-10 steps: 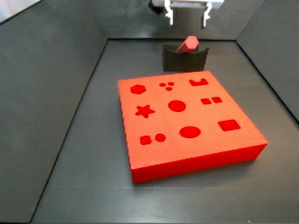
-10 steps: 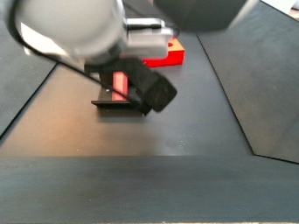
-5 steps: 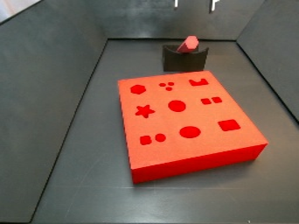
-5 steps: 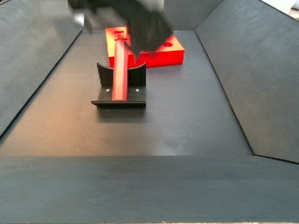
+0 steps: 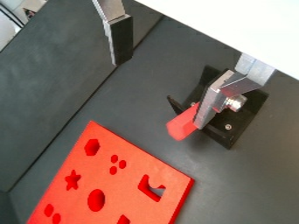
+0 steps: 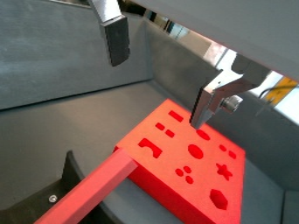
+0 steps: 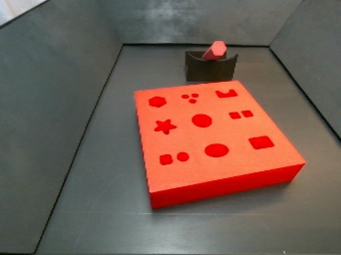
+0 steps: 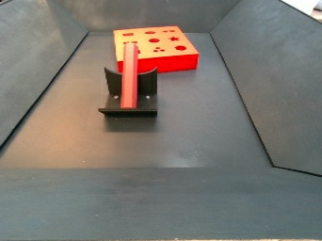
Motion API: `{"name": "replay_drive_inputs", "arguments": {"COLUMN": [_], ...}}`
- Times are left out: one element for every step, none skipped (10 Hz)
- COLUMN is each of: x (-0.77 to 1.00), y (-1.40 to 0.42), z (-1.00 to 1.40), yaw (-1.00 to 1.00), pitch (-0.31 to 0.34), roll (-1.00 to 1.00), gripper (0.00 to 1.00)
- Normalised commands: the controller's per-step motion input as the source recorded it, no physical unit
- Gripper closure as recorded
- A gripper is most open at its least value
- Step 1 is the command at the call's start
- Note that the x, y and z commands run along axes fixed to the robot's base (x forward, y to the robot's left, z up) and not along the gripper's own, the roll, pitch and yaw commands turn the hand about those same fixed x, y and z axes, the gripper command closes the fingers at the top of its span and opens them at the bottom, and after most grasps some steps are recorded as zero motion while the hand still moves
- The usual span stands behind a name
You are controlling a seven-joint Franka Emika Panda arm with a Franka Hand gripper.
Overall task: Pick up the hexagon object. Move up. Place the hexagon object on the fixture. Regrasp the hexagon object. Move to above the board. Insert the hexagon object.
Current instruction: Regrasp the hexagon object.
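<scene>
The gripper hangs high above the floor, seen only in both wrist views, its jaws spread wide with nothing between the fingers; both side views show open air over the whole workspace. The hexagon object lies tilted in the fixture, its upper end free and reachable from above and from either flank; dark floor lies bare in front of it. The board stands apart from the fixture, a strip of floor between them; sloping walls bound the sides.
</scene>
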Motion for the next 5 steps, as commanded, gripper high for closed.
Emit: {"name": "replay_drive_inputs", "arguments": {"x": [-0.04,-0.04,-0.03,-0.03,-0.02], "y": [-0.44,-0.22,-0.05,-0.04,-0.05], "z": [0.13,0.08,0.05,0.03,0.02], "yaw": [0.01,0.01,0.01,0.01,0.01], "pitch": [0.012,0.008,0.003,0.0,-0.004], "roll": [1.0,1.0,1.0,1.0,1.0], "gripper": [0.0,0.0,0.0,0.0,0.0]}}
